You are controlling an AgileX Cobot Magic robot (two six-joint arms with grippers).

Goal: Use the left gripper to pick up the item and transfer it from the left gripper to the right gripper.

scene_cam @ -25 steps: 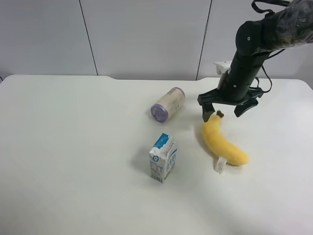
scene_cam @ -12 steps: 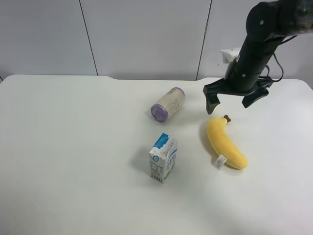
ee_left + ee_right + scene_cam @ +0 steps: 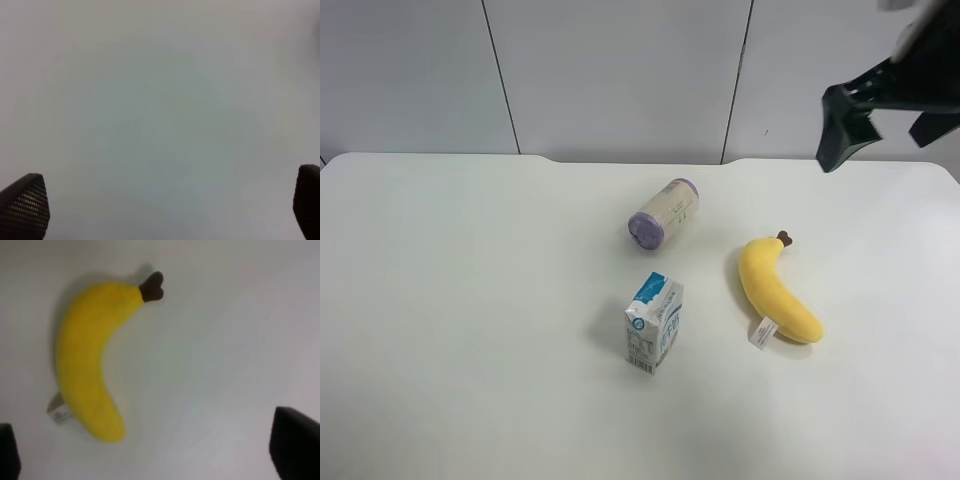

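Note:
The yellow plush banana (image 3: 778, 290) lies flat on the white table, with its dark brown stem tip (image 3: 784, 238) pointing away and its white tag (image 3: 759, 333) at the near end. It also shows in the right wrist view (image 3: 87, 360). My right gripper (image 3: 875, 150) is at the exterior high view's top right. It is open and empty, high above and behind the banana. In the right wrist view (image 3: 152, 450) its fingertips (image 3: 295, 445) stand wide apart. My left gripper (image 3: 165, 207) is open and empty over bare table. It is out of the exterior high view.
A blue-white carton (image 3: 654, 322) stands upright left of the banana. A purple-capped cylinder (image 3: 662, 212) lies on its side behind the carton. The white table (image 3: 470, 300) stretches to the left. A grey panelled wall stands behind it.
My right gripper has risen up and to the right, away from the banana's stem end, with jaws still open. The banana has shifted slightly and now lies still.

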